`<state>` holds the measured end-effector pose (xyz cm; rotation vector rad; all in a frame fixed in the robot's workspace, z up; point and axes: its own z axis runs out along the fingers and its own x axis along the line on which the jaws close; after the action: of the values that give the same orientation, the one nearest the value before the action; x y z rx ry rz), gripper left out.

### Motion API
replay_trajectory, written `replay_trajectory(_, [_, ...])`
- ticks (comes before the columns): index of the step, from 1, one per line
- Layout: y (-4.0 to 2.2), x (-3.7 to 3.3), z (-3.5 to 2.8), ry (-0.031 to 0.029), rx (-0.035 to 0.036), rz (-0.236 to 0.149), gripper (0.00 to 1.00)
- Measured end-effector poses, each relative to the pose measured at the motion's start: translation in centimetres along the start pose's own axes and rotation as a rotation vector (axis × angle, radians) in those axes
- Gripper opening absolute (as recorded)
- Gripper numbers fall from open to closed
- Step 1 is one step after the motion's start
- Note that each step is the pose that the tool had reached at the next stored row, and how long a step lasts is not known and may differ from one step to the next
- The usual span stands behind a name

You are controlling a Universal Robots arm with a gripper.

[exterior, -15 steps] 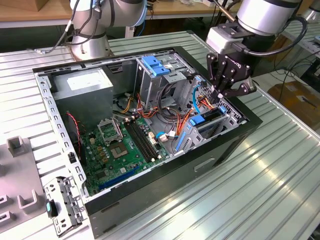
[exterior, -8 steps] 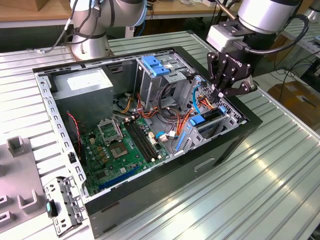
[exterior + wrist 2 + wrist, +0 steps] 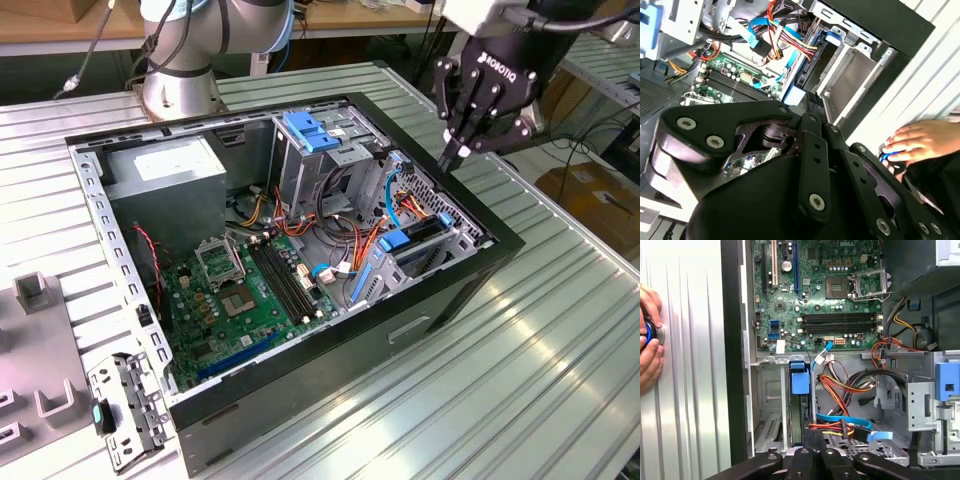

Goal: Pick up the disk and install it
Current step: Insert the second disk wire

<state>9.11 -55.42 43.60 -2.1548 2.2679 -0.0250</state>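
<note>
Open case [image 3: 470, 270]: blue-railed disk [image 3: 412, 240] seated upright.

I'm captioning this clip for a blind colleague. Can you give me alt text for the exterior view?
A black gripper hangs over the drive-bay corner of an open computer case on a ribbed metal table, above a blue-railed disk standing in its slot.

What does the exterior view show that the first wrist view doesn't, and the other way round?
Exterior view alone: the arm's silver-grey round base, the grey metal power supply box, and the whole black gripper hovering above the case's drive-bay corner. First wrist view alone: a person's hand resting on a round blue-rimmed object on the ribbed metal table. Both share the green motherboard, the orange and blue cables, and the disk with its bright blue carrier seated upright in its bay.
</note>
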Motion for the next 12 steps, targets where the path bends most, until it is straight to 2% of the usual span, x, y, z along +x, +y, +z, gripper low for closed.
replay_trajectory(3, [-0.01, -0.10, -0.59, 0.0006, 0.0000, 0.000, 0.11])
replay_trajectory(5, [0.00, -0.30, -0.70, 0.0023, 0.0001, 0.000, 0.11])
replay_trajectory(9, [0.06, -1.45, -0.77, 0.0074, -0.0005, 0.000, 0.11])
replay_trajectory(12, [0.09, -2.08, -0.77, 0.0167, -0.0050, 0.000, 0.11])
